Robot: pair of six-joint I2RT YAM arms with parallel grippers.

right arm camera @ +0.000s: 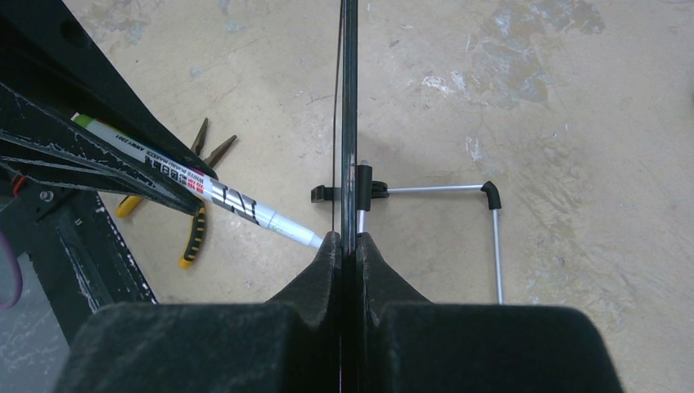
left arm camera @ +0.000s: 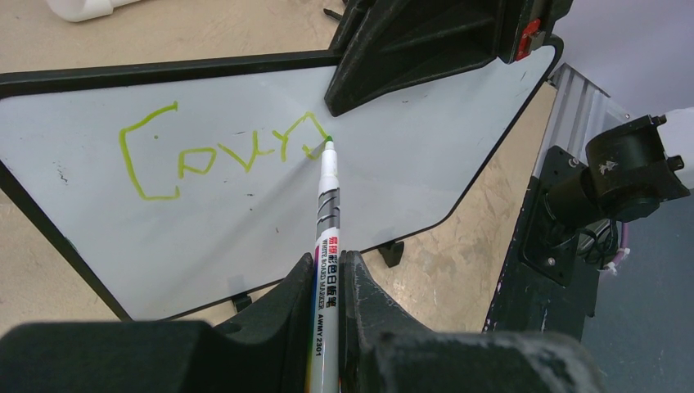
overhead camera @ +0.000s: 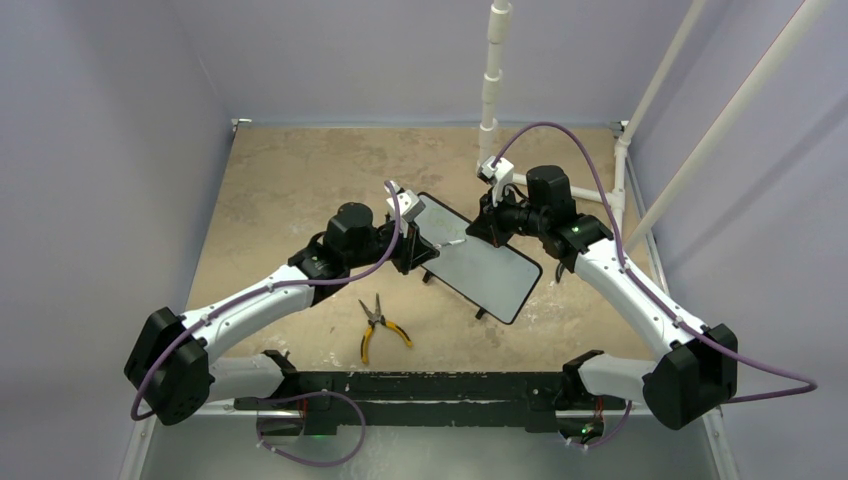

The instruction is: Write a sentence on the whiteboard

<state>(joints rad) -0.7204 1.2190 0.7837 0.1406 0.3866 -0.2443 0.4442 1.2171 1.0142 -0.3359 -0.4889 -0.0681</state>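
On mottled tan tabletop [overhead camera: 290, 190], lavender walls [overhead camera: 100, 120]: left hand [left arm camera: 327, 266] grips marker [left arm camera: 328, 196], right hand [right arm camera: 346, 246] clamps whiteboard [overhead camera: 490, 265] edge.

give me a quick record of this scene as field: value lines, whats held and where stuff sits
board: one edge clamped in the right jaws
marker: held in the left jaws, tip at the board
writing: one row of green scrawl, marker tip at its end
pliers: lying on the table, on the near side of the board, untouched
left jaws: shut on marker
right jaws: shut on board
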